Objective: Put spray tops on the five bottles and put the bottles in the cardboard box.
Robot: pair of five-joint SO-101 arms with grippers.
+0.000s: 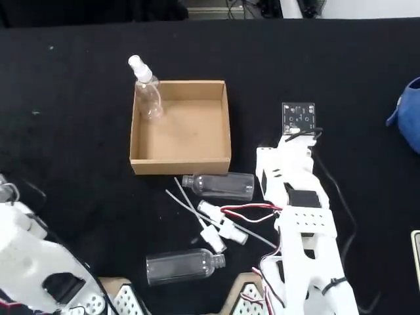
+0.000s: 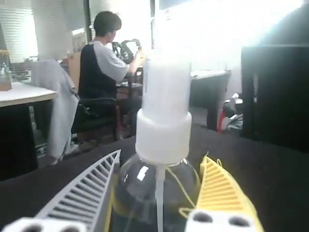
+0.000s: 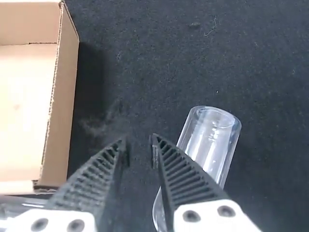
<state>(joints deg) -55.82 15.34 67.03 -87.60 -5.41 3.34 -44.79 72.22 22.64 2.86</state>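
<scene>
Layout on the desk (image 1: pixel 79 98): the cardboard box (image 1: pixel 180 162) lies ahead of the arms, with a capped bottle (image 1: pixel 147 92) standing in its far left corner. Just before its near wall lies the first open bottle (image 1: pixel 220 186), then three spray tops (image 1: pixel 220 223), and nearest the arms the second open bottle (image 1: pixel 180 268). The right gripper (image 3: pixel 139 145) hangs right of the box, near the first open bottle's base, and the held bottle (image 2: pixel 159 188) sits between the left gripper (image 2: pixel 161 158) jaws.

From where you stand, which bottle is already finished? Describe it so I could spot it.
Find the open brown cardboard box in the middle of the black table. In its far left corner stands a clear plastic bottle. Unlike the three bare-necked bottles lying outside the box, it is upright and wears a white spray top.
</scene>
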